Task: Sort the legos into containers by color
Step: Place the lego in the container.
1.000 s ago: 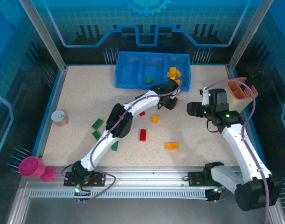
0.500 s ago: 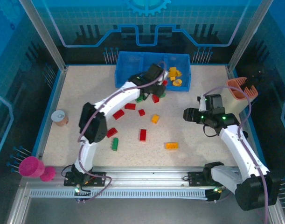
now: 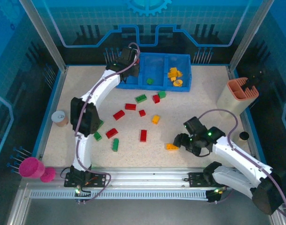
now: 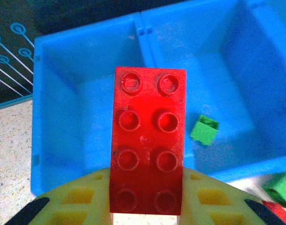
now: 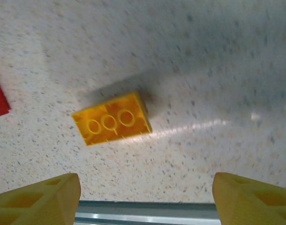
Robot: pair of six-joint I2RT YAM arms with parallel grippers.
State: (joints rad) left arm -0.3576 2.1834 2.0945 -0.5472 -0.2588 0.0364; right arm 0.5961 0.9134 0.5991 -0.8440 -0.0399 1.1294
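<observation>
Few bricks (image 3: 174,74) sit sorted in the tray (image 3: 154,86); left pincer (image 3: 128,63) holds a red brick (image 4: 147,140) above it, right pincer (image 5: 145,197) gapes over a yellow brick (image 5: 112,119), many lie loose.

Both white arms (image 3: 98,91) have black joints and purple cables; the fingers (image 4: 93,197) are yellow, with moulded recesses.

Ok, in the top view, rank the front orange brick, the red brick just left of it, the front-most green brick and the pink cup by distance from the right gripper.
From the right gripper:
1. Orange brick, just left of it.
2. Red brick, mid-table.
3. Green brick, further left.
4. Pink cup, front left corner.
</observation>
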